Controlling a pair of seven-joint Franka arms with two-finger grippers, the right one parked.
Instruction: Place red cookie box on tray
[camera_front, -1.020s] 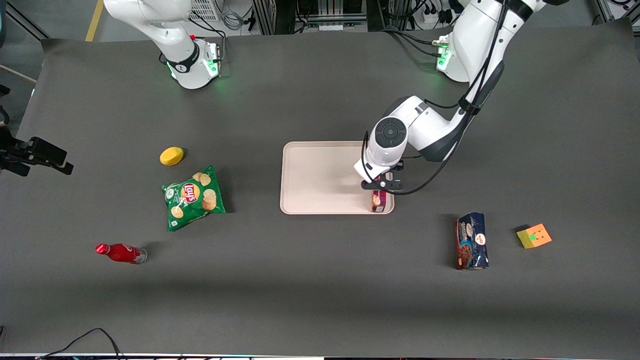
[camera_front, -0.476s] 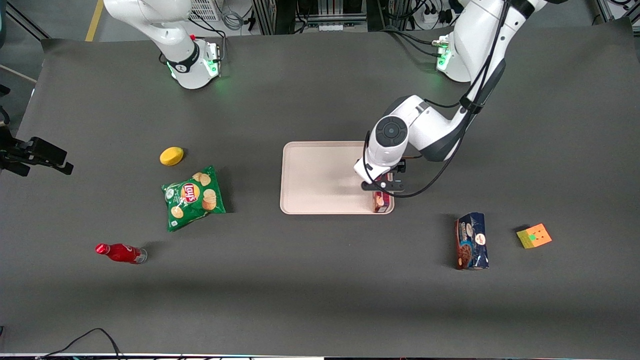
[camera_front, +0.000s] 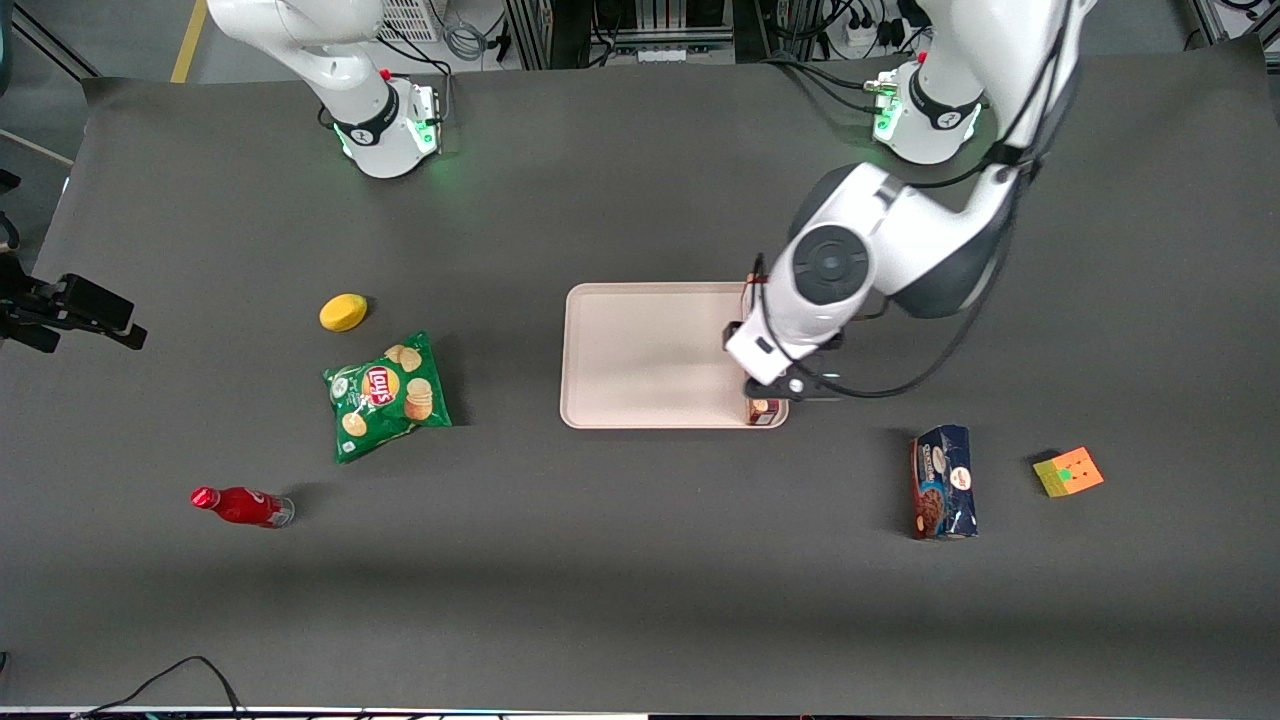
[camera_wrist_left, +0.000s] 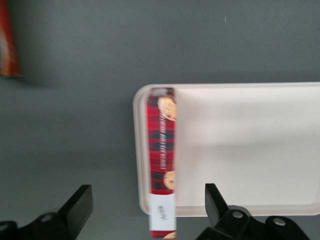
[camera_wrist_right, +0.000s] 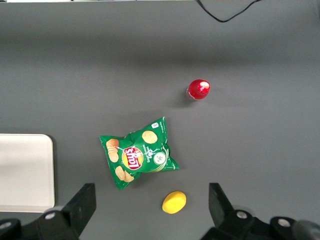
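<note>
The red cookie box (camera_wrist_left: 162, 150), dark red plaid with a white end panel, lies flat in the tray (camera_wrist_left: 250, 145) along the rim toward the working arm's end. Its white end sticks out a little over the tray's rim farther from the front camera. In the front view its middle is hidden by the arm; a bit of its far end shows, and its near end (camera_front: 765, 409) shows in the near corner of the tray (camera_front: 640, 350). My left gripper (camera_wrist_left: 146, 194) hangs above the box, open and empty, one finger to each side of it and clear of it. In the front view the gripper (camera_front: 782, 386) is mostly hidden by the wrist.
A dark blue cookie pack (camera_front: 943, 482) and a coloured cube (camera_front: 1068, 471) lie toward the working arm's end. A green chips bag (camera_front: 386, 396), a yellow fruit (camera_front: 343, 312) and a red bottle (camera_front: 240, 506) lie toward the parked arm's end.
The left arm has risen and shifted slightly toward its own end of the table, lifting the gripper away from the box. The box has stayed in the tray.
</note>
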